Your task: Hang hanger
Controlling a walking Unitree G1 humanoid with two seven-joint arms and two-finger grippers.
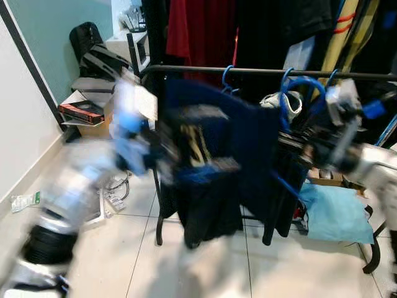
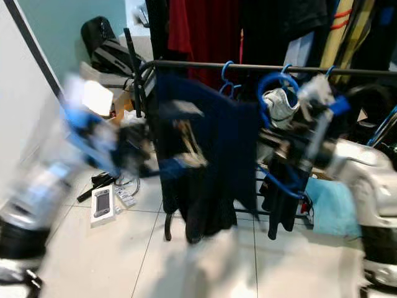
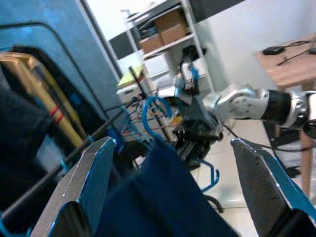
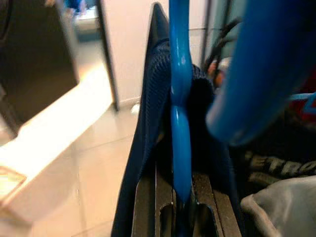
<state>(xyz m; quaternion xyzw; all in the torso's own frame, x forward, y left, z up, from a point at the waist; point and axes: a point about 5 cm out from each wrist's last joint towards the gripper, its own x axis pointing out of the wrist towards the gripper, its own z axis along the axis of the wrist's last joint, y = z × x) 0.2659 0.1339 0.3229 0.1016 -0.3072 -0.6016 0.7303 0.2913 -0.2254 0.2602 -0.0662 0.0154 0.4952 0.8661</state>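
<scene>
Pale floor tiles are spreading under a black clothes rail that is running across a crowded corner, with red and dark clothes hanging behind it and a few blue hooks already sitting on the bar. Both head views are blurring heavily. A blue hanger carrying a navy garment is hanging in the air just in front of and slightly below the rail, its curved hook rising close to the bar without clearly resting on it. The right end effector is gripping the hanger from the robot's right side; in the right wrist view the blue hanger stem is running straight down between the two black fingers, which are pressing in on it with the navy cloth bunching against them. The left end effector is reaching in at the garment's left edge, and in the left wrist view its two fingers are standing wide apart with the navy fabric lying between them, not pinched. A light blue cloth is lying on the floor under the rail's right end, and a red-and-black box is sitting on an open cardboard box to the left.
</scene>
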